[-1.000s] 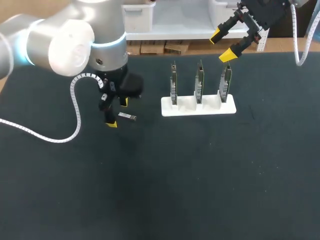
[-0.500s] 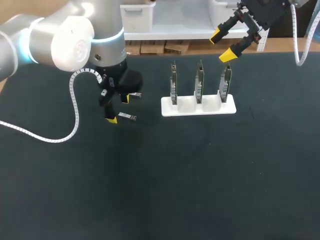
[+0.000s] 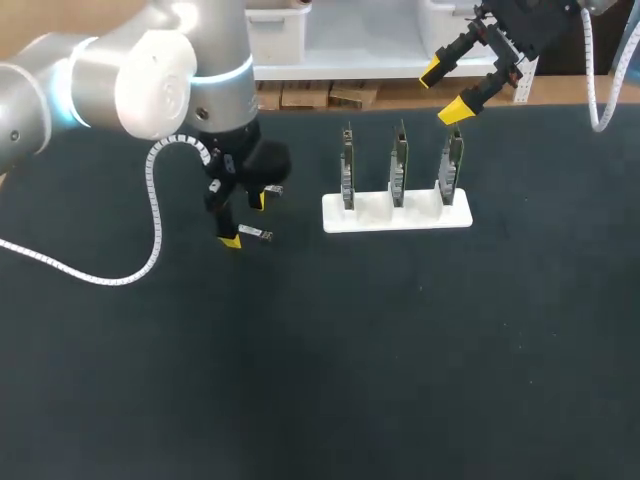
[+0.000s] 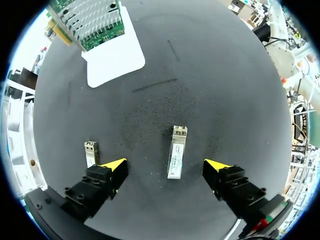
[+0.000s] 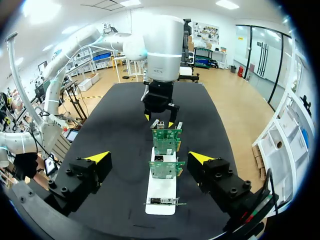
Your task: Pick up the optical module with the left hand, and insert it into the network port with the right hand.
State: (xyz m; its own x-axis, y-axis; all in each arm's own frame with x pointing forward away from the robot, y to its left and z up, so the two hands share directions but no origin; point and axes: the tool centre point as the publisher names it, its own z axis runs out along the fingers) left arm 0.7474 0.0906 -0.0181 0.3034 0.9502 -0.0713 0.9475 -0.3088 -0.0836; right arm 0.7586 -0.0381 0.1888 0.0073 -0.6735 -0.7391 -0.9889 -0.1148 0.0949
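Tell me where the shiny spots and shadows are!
Head view: light gleams on the silver rounded left arm; shadows barely show on the black table mat. Left wrist view: the small silver metal optical module shines pale inside the open left claw. Right wrist view: the white plastic card holder stands out bright.

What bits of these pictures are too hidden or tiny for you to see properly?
Head view: one small silver optical module is partly behind the left end effector.
Head view: the ports on the three green circuit cards are too small to see.
Left wrist view: the white card holder runs past the view's edge; only one card shows.
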